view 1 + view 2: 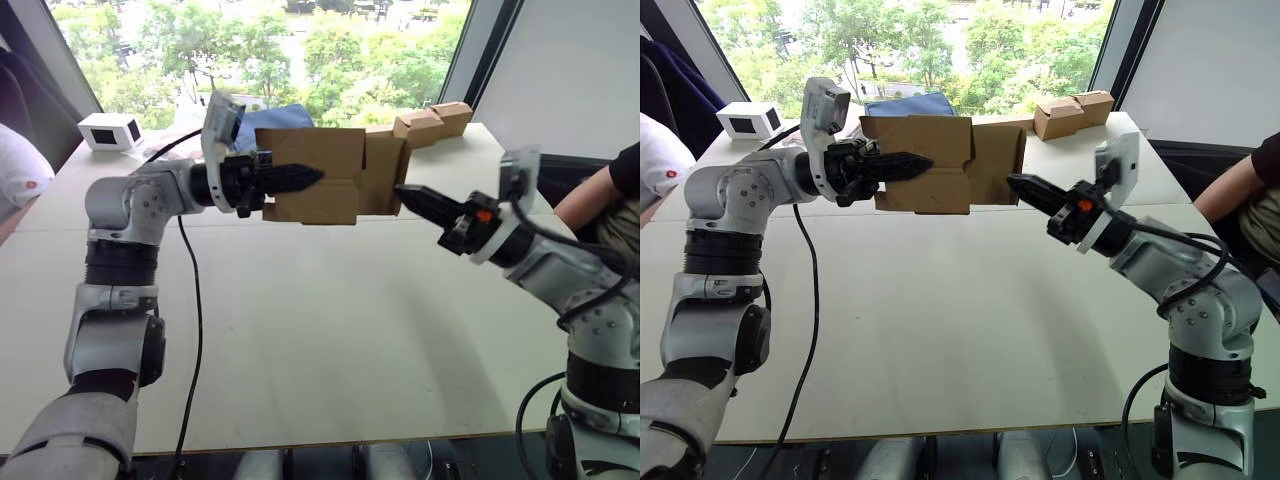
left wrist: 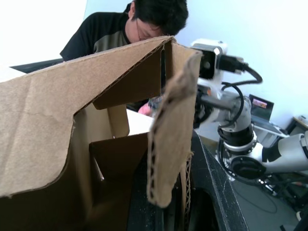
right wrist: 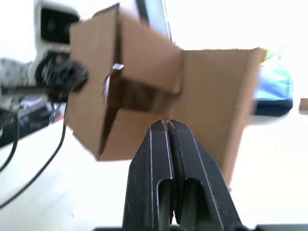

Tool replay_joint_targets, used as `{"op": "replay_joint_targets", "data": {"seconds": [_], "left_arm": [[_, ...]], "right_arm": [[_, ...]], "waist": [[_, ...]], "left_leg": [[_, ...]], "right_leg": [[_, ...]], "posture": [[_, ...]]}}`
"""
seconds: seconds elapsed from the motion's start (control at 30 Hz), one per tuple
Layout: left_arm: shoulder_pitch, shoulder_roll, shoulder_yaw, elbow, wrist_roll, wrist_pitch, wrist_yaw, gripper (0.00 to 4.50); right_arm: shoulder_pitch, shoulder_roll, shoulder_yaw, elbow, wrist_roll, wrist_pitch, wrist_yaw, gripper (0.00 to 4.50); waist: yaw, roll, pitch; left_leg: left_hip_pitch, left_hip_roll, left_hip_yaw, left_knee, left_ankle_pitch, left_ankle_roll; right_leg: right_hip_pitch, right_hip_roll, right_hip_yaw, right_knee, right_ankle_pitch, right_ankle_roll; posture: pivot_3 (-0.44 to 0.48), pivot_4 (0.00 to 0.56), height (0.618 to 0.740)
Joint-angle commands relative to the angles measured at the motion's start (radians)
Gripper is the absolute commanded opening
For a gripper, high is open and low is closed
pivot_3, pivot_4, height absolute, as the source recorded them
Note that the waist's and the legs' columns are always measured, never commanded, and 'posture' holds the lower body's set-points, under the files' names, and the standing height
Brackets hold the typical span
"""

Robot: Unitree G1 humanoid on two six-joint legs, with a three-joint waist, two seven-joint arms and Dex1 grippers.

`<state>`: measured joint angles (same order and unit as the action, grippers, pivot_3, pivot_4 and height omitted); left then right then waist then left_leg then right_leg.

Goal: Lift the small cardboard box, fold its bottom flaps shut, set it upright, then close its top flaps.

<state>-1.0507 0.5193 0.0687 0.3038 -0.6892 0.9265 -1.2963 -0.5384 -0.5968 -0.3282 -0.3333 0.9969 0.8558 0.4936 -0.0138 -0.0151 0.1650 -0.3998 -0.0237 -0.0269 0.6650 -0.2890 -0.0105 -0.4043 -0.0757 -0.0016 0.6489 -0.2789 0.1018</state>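
Note:
My left gripper (image 1: 314,178) holds the small cardboard box (image 1: 325,206) in the air above the table's far half, lying on its side, with the fingers shut on one wall. The bottom flaps (image 1: 382,175) face my right gripper; in the right wrist view one flap (image 3: 144,62) is folded across the opening and another (image 3: 216,91) stands out. My right gripper (image 1: 400,190) is shut, its tip right at the outstanding flap, fingers (image 3: 180,144) pressed together. The top flaps stand open at the other end, by my left gripper.
A pair of tan boxes (image 1: 432,122) sits at the table's back right, a blue bundle (image 1: 285,115) behind the held box, a white device (image 1: 110,130) at back left. A black cable (image 1: 190,300) crosses the table's left side. People sit at the right (image 1: 612,185) and left (image 1: 20,170) edges.

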Motion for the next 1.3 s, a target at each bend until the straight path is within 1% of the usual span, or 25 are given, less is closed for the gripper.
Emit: {"op": "replay_joint_targets", "data": {"seconds": [0.03, 0.17, 0.3, 0.4, 0.47, 0.6, 0.73, 0.97, 1.2, 1.3], "left_arm": [[-0.011, 0.01, 0.017, -0.015, -0.02, -0.013, -0.012, 0.0], [-0.021, 0.002, 0.019, -0.017, -0.026, -0.011, -0.011, 0.0], [-0.022, 0.004, 0.017, -0.025, -0.027, -0.008, -0.015, 0.0], [-0.022, 0.007, 0.017, -0.027, -0.025, -0.008, -0.014, 0.0], [-0.022, 0.01, 0.016, -0.028, -0.023, -0.007, -0.014, 0.0], [-0.018, 0.02, 0.017, -0.03, -0.019, -0.006, -0.01, 0.0], [-0.022, 0.022, 0.019, -0.02, -0.018, -0.008, -0.003, 0.0], [-0.033, 0.016, 0.013, -0.001, -0.015, -0.014, -0.005, 0.0], [-0.042, 0.011, 0.012, 0.013, -0.015, -0.017, -0.01, 0.0], [-0.047, 0.011, 0.016, 0.021, -0.016, -0.017, -0.011, 0.0]], "right_arm": [[-0.044, -0.002, -0.02, 0.064, -0.063, -0.078, -0.02, 0.04], [-0.074, 0.025, 0.038, 0.175, -0.207, -0.173, -0.052, 0.04], [-0.106, 0.019, 0.162, 0.261, -0.389, -0.244, -0.058, 0.04], [-0.136, 0.058, 0.212, 0.314, -0.448, -0.284, -0.052, 0.04], [-0.146, 0.079, 0.213, 0.327, -0.446, -0.294, -0.026, 0.04], [-0.128, 0.12, 0.192, 0.243, -0.334, -0.26, 0.082, 0.04], [-0.089, 0.127, 0.181, 0.141, -0.237, -0.183, 0.117, 0.04], [-0.045, 0.167, 0.122, 0.053, -0.075, -0.09, 0.082, 0.04], [-0.017, 0.217, 0.048, 0.068, 0.046, -0.065, 0.024, 0.04], [0.001, 0.251, 0.016, 0.091, 0.104, -0.061, 0.004, 0.75]], "waist": [[-0.001, 0.0, 0.0], [0.0, 0.0, 0.0], [-0.001, 0.0, 0.0], [-0.002, 0.0, 0.0], [-0.002, 0.0, 0.0], [-0.002, 0.0, 0.0], [0.002, 0.0, 0.0], [0.0, 0.0, 0.0], [0.0, 0.0, 0.0], [0.0, 0.0, 0.0]], "left_leg": [[0.0, 0.0, 0.0, 0.0, 0.0, 0.0], [0.0, 0.0, 0.0, 0.0, 0.0, 0.0], [0.0, 0.0, 0.001, 0.0, 0.0, 0.0], [0.0, 0.0, 0.001, 0.0, 0.0, -0.001], [0.0, 0.0, 0.001, 0.0, 0.001, -0.002], [-0.001, 0.0, 0.0, 0.0, 0.003, -0.005], [-0.001, 0.0, 0.0, 0.0, 0.002, -0.004], [-0.001, 0.0, 0.0, 0.0, 0.001, -0.002], [-0.001, 0.0, 0.0, 0.0, 0.001, -0.002], [-0.001, 0.0, 0.0, 0.0, 0.001, -0.002]], "right_leg": [[0.0, 0.0, 0.0, 0.0, 0.0, 0.0], [0.0, 0.0, 0.0, 0.0, 0.0, 0.0], [-0.001, 0.0, 0.0, 0.0, 0.0, 0.0], [-0.001, 0.0, 0.0, 0.0, 0.0, 0.0], [-0.001, 0.0, 0.0, 0.0, 0.0, 0.0], [-0.001, 0.0, 0.0, 0.0, 0.0, 0.0], [-0.001, 0.0, 0.0, 0.0, 0.0, 0.0], [-0.001, 0.0, 0.0, 0.0, 0.0, 0.0], [-0.001, 0.0, 0.0, 0.0, 0.0, 0.0], [-0.001, 0.0, 0.0, 0.0, 0.0, 0.0]], "posture": [[0.0, 0.15, 0.74], [0.0, 0.15, 0.74], [0.0, 0.15, 0.74], [0.0, 0.15, 0.74], [0.0, 0.15, 0.74], [0.0, 0.15, 0.74], [0.0, 0.15, 0.74], [0.0, 0.15, 0.74], [0.0, 0.15, 0.74], [0.0, 0.15, 0.74]]}}
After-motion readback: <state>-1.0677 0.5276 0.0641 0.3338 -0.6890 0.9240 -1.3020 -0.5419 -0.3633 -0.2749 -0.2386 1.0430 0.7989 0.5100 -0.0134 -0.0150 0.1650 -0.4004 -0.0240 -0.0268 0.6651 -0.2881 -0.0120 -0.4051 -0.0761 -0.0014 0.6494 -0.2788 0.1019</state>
